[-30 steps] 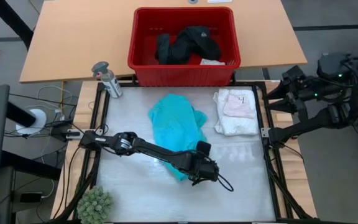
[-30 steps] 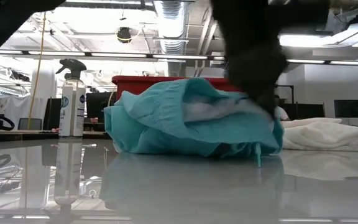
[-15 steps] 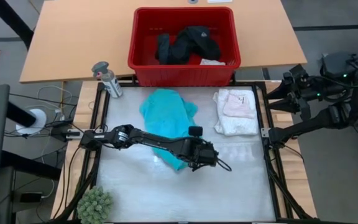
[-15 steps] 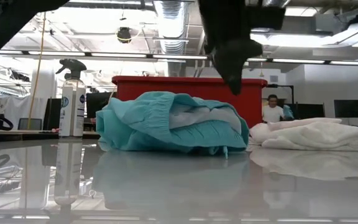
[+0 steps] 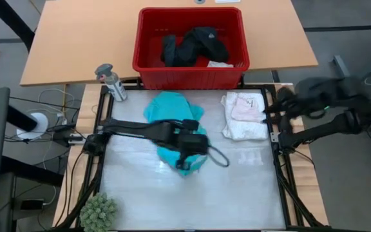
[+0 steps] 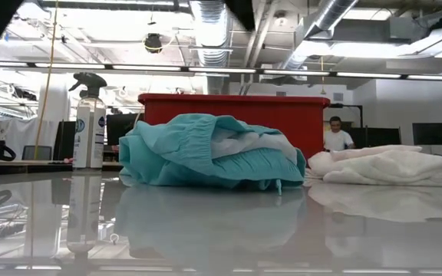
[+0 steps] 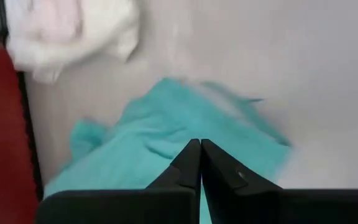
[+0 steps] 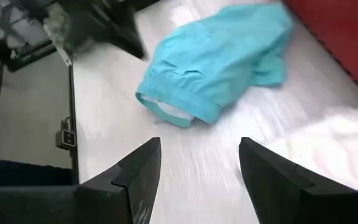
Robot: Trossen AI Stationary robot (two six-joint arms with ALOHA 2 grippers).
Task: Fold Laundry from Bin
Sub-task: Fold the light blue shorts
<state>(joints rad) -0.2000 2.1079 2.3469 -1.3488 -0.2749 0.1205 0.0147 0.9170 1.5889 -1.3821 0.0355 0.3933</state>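
Your left pincer [image 5: 187, 147] has just pinched fully together and come up empty: its fingers [image 7: 197, 163] meet with nothing between them, hovering over the turquoise shirt [image 5: 174, 124]. That shirt has slid back toward the red bin [image 5: 190, 46] since a second ago and now sits bunched just in front of it on the tabletop [image 5: 237, 187], so you'll likely need another grasp before folding. The left arm reaches across from the shirt's left side, elbow bent, wrist above the shirt's near edge. Your right pincer [image 8: 197, 163] stands wide, empty, moving in from beyond the white folded pile [image 5: 244, 116] that lies right of the shirt. Black clothing [image 5: 192, 45] remains in the bin.
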